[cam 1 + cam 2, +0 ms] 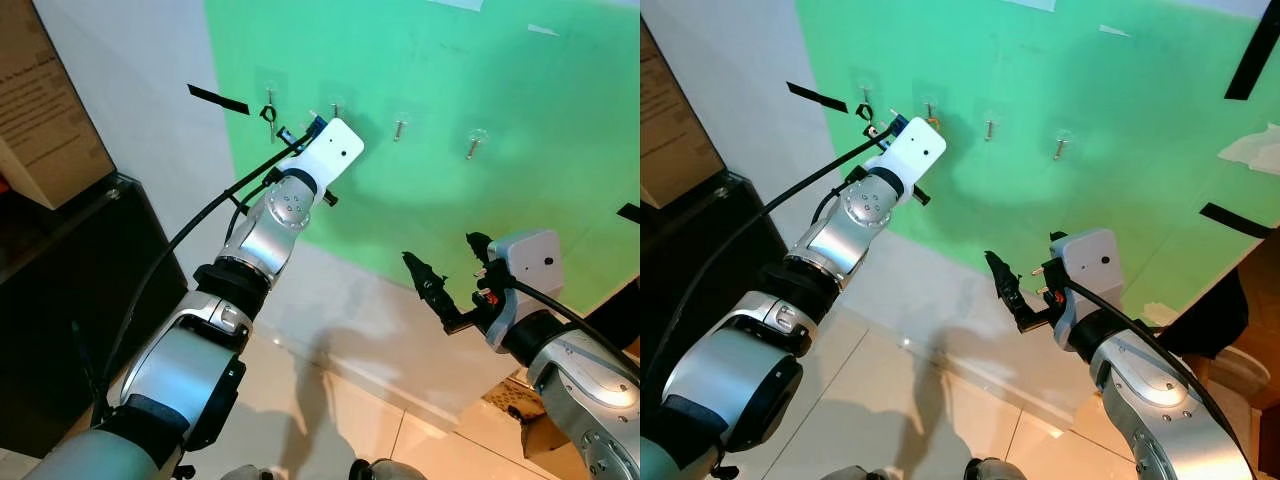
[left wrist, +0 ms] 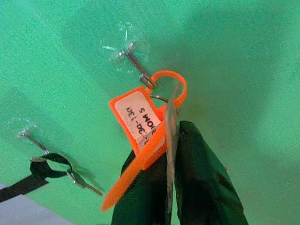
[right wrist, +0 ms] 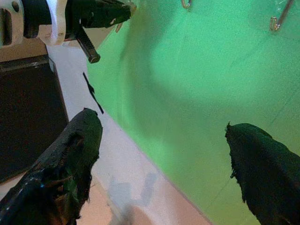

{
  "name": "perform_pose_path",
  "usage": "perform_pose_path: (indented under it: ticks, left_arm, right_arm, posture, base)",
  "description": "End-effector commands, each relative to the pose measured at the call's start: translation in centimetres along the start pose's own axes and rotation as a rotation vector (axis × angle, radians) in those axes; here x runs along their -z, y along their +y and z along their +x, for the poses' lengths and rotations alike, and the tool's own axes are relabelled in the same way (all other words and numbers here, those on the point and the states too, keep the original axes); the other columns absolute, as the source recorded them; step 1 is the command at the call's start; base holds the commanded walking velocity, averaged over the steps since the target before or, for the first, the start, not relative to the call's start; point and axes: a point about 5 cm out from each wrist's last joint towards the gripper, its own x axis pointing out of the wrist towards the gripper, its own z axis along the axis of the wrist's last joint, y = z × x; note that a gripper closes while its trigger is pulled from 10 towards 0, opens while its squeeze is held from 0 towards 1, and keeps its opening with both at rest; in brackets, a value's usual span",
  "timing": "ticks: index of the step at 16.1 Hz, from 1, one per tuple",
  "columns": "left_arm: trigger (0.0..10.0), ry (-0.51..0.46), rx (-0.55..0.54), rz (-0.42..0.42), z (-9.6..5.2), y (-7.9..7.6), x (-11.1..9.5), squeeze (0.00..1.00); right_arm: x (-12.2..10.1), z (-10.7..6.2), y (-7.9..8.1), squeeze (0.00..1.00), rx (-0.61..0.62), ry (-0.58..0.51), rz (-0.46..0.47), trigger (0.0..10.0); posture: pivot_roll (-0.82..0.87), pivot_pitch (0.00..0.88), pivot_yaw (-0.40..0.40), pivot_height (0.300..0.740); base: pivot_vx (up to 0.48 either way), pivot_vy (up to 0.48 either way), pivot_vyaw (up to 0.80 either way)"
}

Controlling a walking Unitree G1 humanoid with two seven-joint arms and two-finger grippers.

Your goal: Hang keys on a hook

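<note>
Fingers of my left gripper (image 2: pixel 171 187) pinched on keys (image 2: pixel 171 117), orange tag (image 2: pixel 138 124) dangling. Ring loop touching hook (image 2: pixel 138 68) on green board (image 1: pixel 480 80), second from board's left edge. Hanging step, I judge; next: seat loop, release. Right gripper (image 3: pixel 164 154) spread wide, idle.

— Where am I standing?
— Indoors, at a rigged-up test corner, I'd say: a green sheet (image 1: pixel 480 200) fixed to a white wall (image 1: pixel 140 120), with clear stick-on hooks (image 1: pixel 472 143) in a row and strips of black tape (image 1: pixel 218 99).
— And underfoot?
— Pale glossy floor tiles (image 1: pixel 330 420), beside a black cabinet (image 1: pixel 70 300) and a cardboard box (image 1: pixel 45 110).
</note>
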Motion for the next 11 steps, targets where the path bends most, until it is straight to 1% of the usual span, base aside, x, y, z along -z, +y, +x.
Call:
perform_pose_path:
  ticks: [1, 4, 6, 7, 8, 9, 10, 11]
  left_arm:
    - [10.0, 0.018, 0.031, -0.006, -0.15, -0.70, 0.41, 0.00]
    - [10.0, 0.024, 0.026, -0.024, -0.13, -0.51, 0.42, 0.00]
    - [10.0, 0.026, 0.027, -0.020, -0.13, -0.43, 0.44, 0.00]
    - [10.0, 0.027, 0.030, -0.019, -0.13, -0.42, 0.45, 0.03]
    - [10.0, 0.027, 0.031, -0.019, -0.13, -0.42, 0.45, 0.03]
    - [10.0, 0.028, 0.033, -0.019, -0.14, -0.43, 0.47, 0.55]
    - [10.0, 0.029, 0.034, -0.018, -0.15, -0.44, 0.49, 0.65]
    - [10.0, 0.029, 0.035, -0.017, -0.16, -0.45, 0.50, 0.70]
  right_arm:
    - [-0.30, -0.07, -0.18, 0.00, -0.004, -0.016, -0.003, 10.0]
    - [-0.36, 0.02, -0.13, 0.00, -0.007, -0.016, -0.005, 10.0]
    - [-0.38, 0.06, -0.09, 0.00, -0.008, -0.016, -0.006, 10.0]
    - [-0.40, 0.08, -0.10, 0.00, -0.007, -0.017, -0.006, 10.0]
    - [-0.42, 0.09, -0.10, 0.00, -0.007, -0.018, -0.006, 10.0]
    - [-0.41, 0.08, -0.09, 0.00, -0.006, -0.018, -0.006, 10.0]
    - [-0.40, 0.08, -0.09, 0.00, -0.006, -0.018, -0.006, 10.0]
    - [-0.40, 0.08, -0.08, 0.00, -0.007, -0.017, -0.005, 10.0]
  posture:
    - [-0.35, 0.022, 0.006, 0.740]
    - [-0.35, 0.025, 0.005, 0.740]
    - [-0.35, 0.027, 0.007, 0.740]
    - [-0.35, 0.028, 0.007, 0.740]
    - [-0.35, 0.028, 0.007, 0.740]
    - [-0.35, 0.029, 0.008, 0.740]
    - [-0.35, 0.029, 0.008, 0.740]
    - [-0.35, 0.031, 0.008, 0.740]
  base:
    - [0.000, 0.000, 0.00]
    - [0.000, 0.000, 0.00]
    - [0.000, 0.000, 0.00]
    - [0.000, 0.000, 0.00]
    - [0.000, 0.000, 0.00]
    - [0.000, 0.000, 0.00]
    - [0.000, 0.000, 0.00]
    - [0.000, 0.000, 0.00]
